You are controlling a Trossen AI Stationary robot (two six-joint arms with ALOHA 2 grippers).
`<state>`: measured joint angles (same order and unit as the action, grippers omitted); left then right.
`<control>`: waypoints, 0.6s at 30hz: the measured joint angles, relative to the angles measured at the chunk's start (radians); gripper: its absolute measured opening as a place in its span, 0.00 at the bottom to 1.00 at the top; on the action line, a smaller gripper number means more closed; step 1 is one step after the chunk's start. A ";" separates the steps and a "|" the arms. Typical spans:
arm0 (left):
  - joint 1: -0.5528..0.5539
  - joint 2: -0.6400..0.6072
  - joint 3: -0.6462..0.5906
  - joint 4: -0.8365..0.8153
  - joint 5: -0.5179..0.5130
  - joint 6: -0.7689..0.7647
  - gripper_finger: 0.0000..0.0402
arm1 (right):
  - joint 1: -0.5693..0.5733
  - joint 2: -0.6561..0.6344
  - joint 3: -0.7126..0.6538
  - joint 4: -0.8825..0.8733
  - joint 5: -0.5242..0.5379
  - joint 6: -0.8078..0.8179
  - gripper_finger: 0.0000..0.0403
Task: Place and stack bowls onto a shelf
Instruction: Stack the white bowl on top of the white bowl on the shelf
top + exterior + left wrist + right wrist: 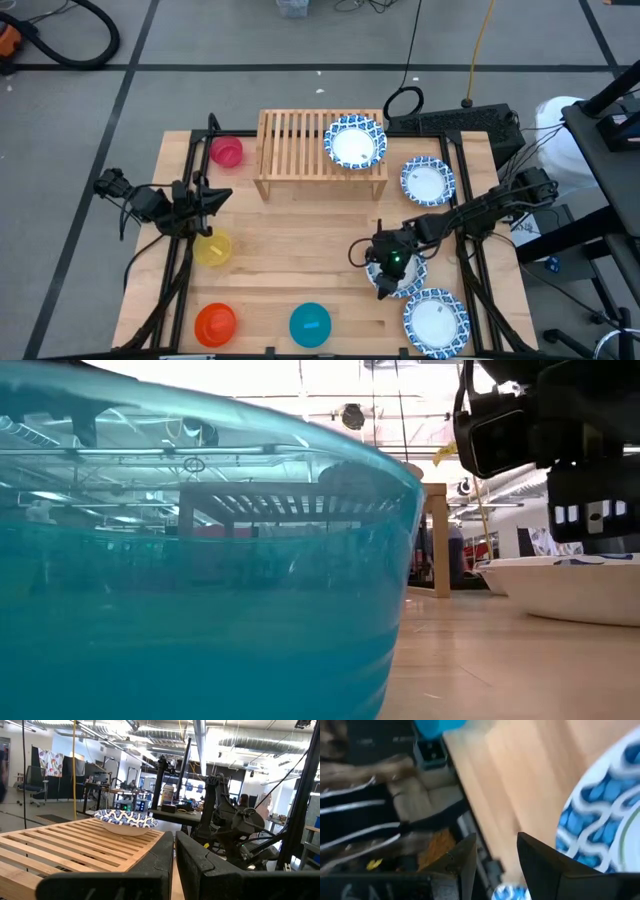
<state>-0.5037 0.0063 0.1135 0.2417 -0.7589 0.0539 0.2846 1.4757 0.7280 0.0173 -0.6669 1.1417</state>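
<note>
The light-wood slatted shelf (300, 150) stands at the table's far middle, with one blue-patterned bowl (355, 143) resting on its right end; the left wrist view shows the same bowl (125, 818). Three more blue-patterned bowls are on the table: one right of the shelf (428, 181), one under my right gripper (408, 280), and one at the near right (436, 322). The pink (227, 151), yellow (213, 247), orange-red (215, 323) and teal (310, 324) bowls stand on the left and near parts. My right gripper (385, 290) is open just above the middle bowl's left rim (600, 830). My left gripper (228, 197) waits shut, left of the shelf.
The teal bowl (200, 610) fills most of the low view. Black frame rails (185, 270) run along the table's left and right sides. Bare wood (300, 250) lies between the shelf and the near bowls. Cables and equipment lie beyond the far edge.
</note>
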 joint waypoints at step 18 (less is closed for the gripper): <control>0.000 0.000 0.000 0.009 -0.001 -0.014 0.06 | 0.018 -0.162 0.076 -0.469 0.534 -0.098 0.33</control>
<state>-0.5035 0.0063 0.1135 0.2504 -0.7597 0.0400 0.3023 1.3135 0.8043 -0.4515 -0.1326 1.0435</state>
